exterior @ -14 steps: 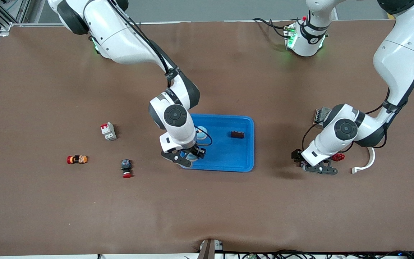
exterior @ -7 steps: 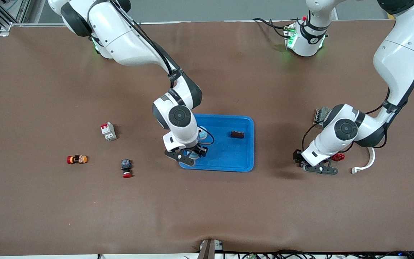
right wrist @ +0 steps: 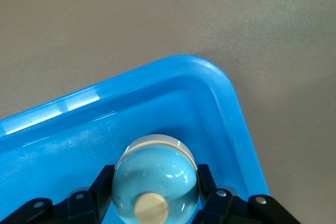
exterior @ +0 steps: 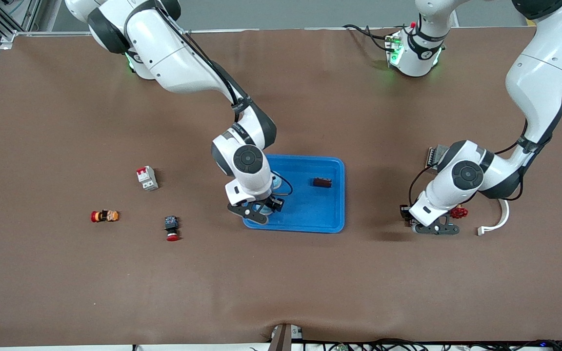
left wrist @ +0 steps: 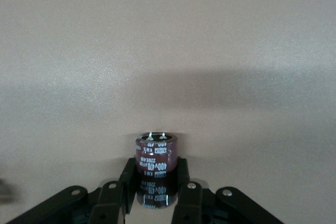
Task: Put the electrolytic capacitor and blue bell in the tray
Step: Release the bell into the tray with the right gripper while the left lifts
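Grippers at work — right gripper (right wrist: 155,195) pinches the blue bell (right wrist: 156,179) over the tray (exterior: 332,214), above the tray's 8 o'clock corner. Left gripper (left wrist: 156,191), low at the table (exterior: 66,122) toward the left arm's end, is clamped on the electrolytic capacitor (left wrist: 156,161) lying on its side, with a red knob (exterior: 459,213) at its 3 o'clock.

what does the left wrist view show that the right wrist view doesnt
Only the left wrist view: the left gripper shut on a dark capacitor lying on its side on the bare brown table.

Only the right wrist view: the right gripper shut on a pale blue bell over a corner of the blue tray.

Both: the brown table surface and a gripper holding one small thing between its fingers.
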You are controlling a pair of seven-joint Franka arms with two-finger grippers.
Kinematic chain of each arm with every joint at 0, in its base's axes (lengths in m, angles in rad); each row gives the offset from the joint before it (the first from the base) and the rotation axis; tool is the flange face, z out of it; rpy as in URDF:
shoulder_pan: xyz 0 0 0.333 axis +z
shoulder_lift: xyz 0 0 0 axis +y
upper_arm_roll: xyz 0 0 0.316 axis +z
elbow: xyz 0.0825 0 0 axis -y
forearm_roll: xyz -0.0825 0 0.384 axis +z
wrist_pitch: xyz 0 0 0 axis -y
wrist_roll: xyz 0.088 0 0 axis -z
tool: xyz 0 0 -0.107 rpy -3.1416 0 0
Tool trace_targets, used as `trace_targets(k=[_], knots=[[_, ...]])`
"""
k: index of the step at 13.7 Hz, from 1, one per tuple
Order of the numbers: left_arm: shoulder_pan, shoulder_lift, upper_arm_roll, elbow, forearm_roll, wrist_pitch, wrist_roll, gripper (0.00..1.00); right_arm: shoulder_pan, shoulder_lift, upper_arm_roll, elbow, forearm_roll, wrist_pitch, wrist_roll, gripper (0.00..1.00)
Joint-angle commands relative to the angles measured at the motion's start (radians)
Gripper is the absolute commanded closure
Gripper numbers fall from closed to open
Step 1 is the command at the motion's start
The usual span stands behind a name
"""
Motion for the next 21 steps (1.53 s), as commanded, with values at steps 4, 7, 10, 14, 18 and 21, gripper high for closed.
trace_targets(k=[4, 7, 10, 14, 18, 21], knots=[[0.004, -0.011, -0.003, -0.001, -0.013, -0.024, -0.125, 1.0, 0.011, 0.015, -0.008, 0.025, -0.014, 0.009, 0.01, 0.48], [0.009, -0.021, -0.031, 0.01, -0.051, -0.061, -0.385, 1.0, 0.013, 0.015, -0.008, 0.025, -0.014, 0.009, 0.009, 0.33], [0.006, -0.021, -0.054, 0.028, -0.083, -0.066, -0.622, 1.0, 0.017, 0.015, -0.008, 0.025, -0.017, 0.023, 0.007, 0.0], [-0.001, -0.023, -0.066, 0.097, -0.129, -0.108, -0.721, 1.0, 0.019, -0.015, -0.006, 0.027, -0.028, 0.014, -0.002, 0.0], [0.01, -0.032, -0.164, 0.152, -0.152, -0.279, -0.874, 1.0, 0.017, -0.097, -0.001, 0.027, -0.02, -0.09, -0.005, 0.0], [-0.002, -0.034, -0.216, 0.189, -0.162, -0.317, -1.108, 1.0, 0.016, -0.211, 0.0, 0.025, -0.011, -0.251, -0.028, 0.0]])
